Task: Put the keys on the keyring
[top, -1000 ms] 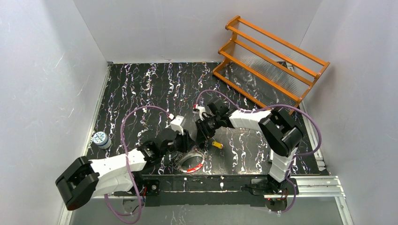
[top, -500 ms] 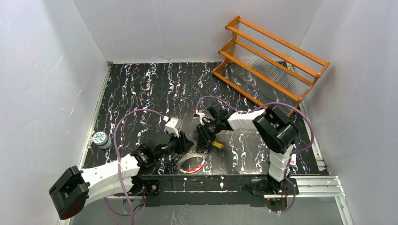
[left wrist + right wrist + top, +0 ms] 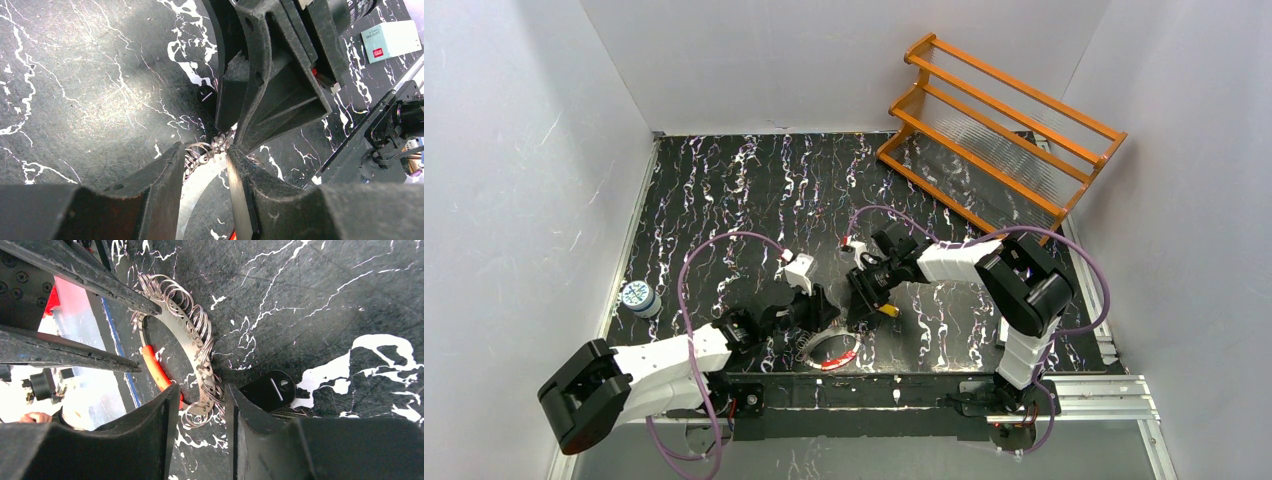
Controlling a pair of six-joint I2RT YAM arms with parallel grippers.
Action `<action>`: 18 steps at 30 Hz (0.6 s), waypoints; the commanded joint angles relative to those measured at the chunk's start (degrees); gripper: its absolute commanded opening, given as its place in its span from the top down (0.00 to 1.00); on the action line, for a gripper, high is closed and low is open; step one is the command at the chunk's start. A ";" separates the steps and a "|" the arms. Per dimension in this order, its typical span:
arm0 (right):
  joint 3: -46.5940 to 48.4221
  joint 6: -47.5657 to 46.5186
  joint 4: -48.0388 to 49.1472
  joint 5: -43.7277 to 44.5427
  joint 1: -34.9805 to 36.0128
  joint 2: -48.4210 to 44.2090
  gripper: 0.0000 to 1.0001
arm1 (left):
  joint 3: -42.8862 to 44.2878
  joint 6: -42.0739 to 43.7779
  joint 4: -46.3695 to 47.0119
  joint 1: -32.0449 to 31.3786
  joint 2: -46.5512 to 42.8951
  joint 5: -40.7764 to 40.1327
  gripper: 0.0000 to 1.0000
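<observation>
Collision is the worry: left fingers [image 3: 150, 192] and right fingers [image 3: 145, 440], both spread, straddle the keyring [image 3: 192, 340] near the surface's [image 3: 325, 300] near edge, neither clearly pinching it. Closing so crowded could flick the dark-headed key [image 3: 272, 389] away.

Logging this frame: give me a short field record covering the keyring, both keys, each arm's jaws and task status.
keyring: flat on the table, near its front edge
red section: on the ring's near side
brass key: on the table right of the ring, apart from it
dark-headed key: beside the ring, blade hidden
left gripper: jaws straddle the ring's small loops; grip unclear
right gripper: jaws parted over the ring's edge, holding nothing
status: brass key not yet threaded
</observation>
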 commanded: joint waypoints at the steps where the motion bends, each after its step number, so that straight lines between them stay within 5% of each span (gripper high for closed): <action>1: 0.26 -1.16 0.26 0.72 0.15 -2.35 0.53 | 1.78 1.65 1.53 -0.26 0.27 1.10 0.64; 9: 1.66 -1.81 -0.57 0.63 0.15 -0.98 0.65 | 1.38 1.85 1.58 -0.27 -0.72 0.89 0.64; 18: 4.07 -3.06 -0.46 1.64 0.15 -0.06 0.64 | 0.41 0.98 1.36 -0.26 -1.82 0.59 0.64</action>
